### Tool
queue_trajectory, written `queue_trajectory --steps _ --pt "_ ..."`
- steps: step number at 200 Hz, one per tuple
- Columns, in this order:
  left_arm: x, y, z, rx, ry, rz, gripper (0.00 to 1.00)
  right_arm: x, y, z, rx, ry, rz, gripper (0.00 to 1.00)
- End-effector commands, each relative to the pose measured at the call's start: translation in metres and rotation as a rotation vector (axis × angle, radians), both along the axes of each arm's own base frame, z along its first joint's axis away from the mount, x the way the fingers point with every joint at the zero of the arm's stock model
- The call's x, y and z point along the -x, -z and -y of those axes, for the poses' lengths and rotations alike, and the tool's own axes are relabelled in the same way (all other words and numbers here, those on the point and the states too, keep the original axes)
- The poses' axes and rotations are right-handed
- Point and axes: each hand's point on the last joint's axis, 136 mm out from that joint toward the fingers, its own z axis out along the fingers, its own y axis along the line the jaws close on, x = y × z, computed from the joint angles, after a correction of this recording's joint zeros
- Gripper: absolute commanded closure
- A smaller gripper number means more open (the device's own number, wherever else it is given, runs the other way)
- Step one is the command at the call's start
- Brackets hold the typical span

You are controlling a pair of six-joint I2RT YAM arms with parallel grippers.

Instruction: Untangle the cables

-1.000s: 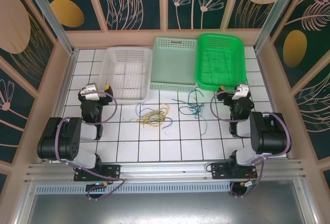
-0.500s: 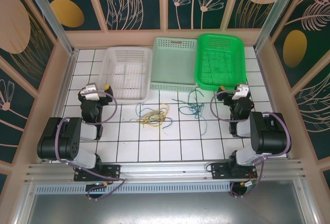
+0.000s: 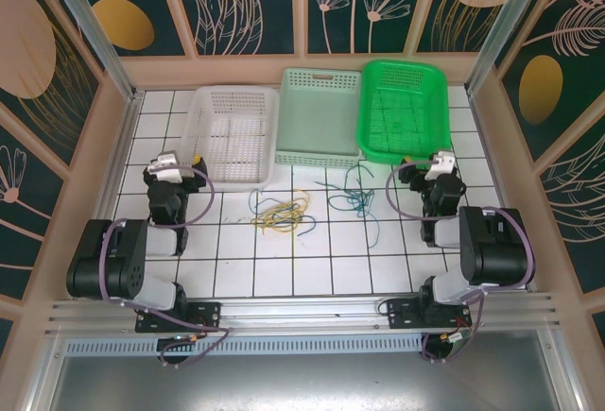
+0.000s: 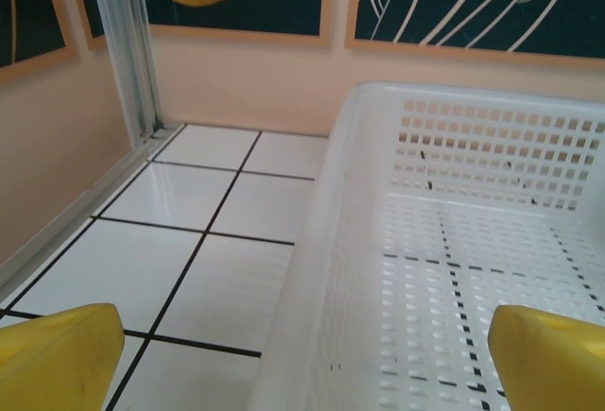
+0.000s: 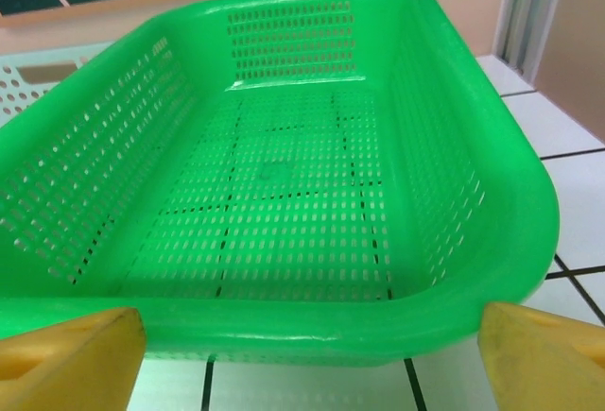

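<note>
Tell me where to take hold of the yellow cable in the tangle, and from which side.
Take the yellow cable at its far right stretch, which seems to stick out from the knot with fewer blue cables over it. Come straight down from above: it lies flat on the tiled table, so a side approach would likely just push it.

I had both arms folded back on themselves, with the big dark joints low near their bases and the forearms reaching forward. The left arm (image 3: 113, 260) carried the left gripper (image 3: 180, 161) pointing away from me. Its yellow fingers (image 4: 57, 354) sat spread wide at the two lower corners of the left wrist view. The right arm (image 3: 487, 246) mirrored that pose. The right gripper (image 3: 425, 163) also faced forward, and its yellow pads (image 5: 66, 359) were parted just as broadly. Both wrists looked roughly level, tipped slightly downward.
</note>
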Motion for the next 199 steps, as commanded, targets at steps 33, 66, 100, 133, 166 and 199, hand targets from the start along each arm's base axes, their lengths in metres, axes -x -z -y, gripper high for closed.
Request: queue_trajectory --steps 33,66,100,133,166,199 --pt "-0.004 0.001 -0.008 0.063 -0.057 -0.158 0.01 -0.014 -0.011 -0.032 0.015 -0.145 -0.191 0.15" --pt "0.003 -0.018 -0.019 0.141 -0.136 -0.146 0.02 -0.006 -0.03 -0.031 -0.038 -0.114 -0.165 0.14" --pt "-0.005 -0.052 -0.01 0.258 -0.113 -0.111 0.02 -0.009 -0.048 -0.046 -0.118 -0.157 -0.223 0.21" --pt "-0.027 -0.082 0.055 0.255 0.099 -0.101 0.01 -0.043 -0.068 -0.082 -0.151 -0.202 -0.3 0.21" --pt "-0.052 -0.078 0.141 0.263 0.344 -0.225 0.01 -0.092 -0.057 -0.116 -0.198 -0.227 -0.428 0.27" --pt "-0.056 -0.05 0.199 0.259 0.484 -0.342 0.03 -0.127 -0.023 -0.128 -0.18 -0.196 -0.538 0.28"
